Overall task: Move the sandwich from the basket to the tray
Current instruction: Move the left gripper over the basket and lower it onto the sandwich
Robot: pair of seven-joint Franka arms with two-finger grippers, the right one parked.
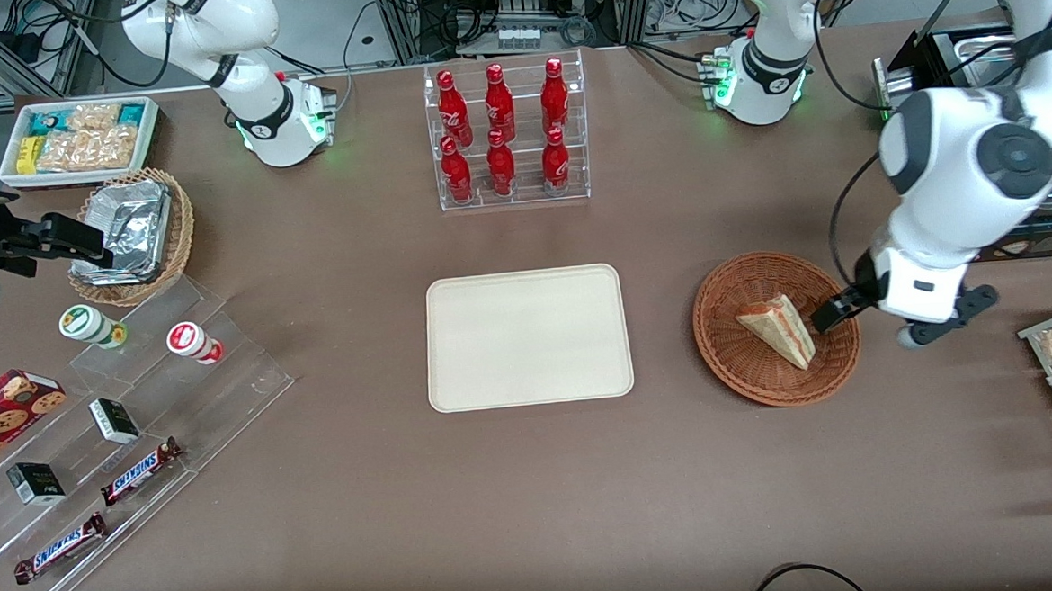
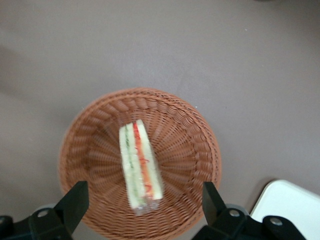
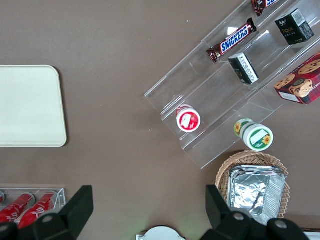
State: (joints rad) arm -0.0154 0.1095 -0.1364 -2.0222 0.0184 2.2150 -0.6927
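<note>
Front view | gripper (image 1: 837, 311) spread wide above basket (image 1: 726, 296) | sandwich (image 1: 781, 328) inside | tray (image 1: 528, 336) beside

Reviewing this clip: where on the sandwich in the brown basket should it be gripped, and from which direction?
Probably from above, across the sandwich's two broad bread faces near mid-length. It stands on edge in the basket with the filling layers facing up, so those flat sides offer parallel surfaces. The tool hovers over it, open wide enough to straddle it.
</note>
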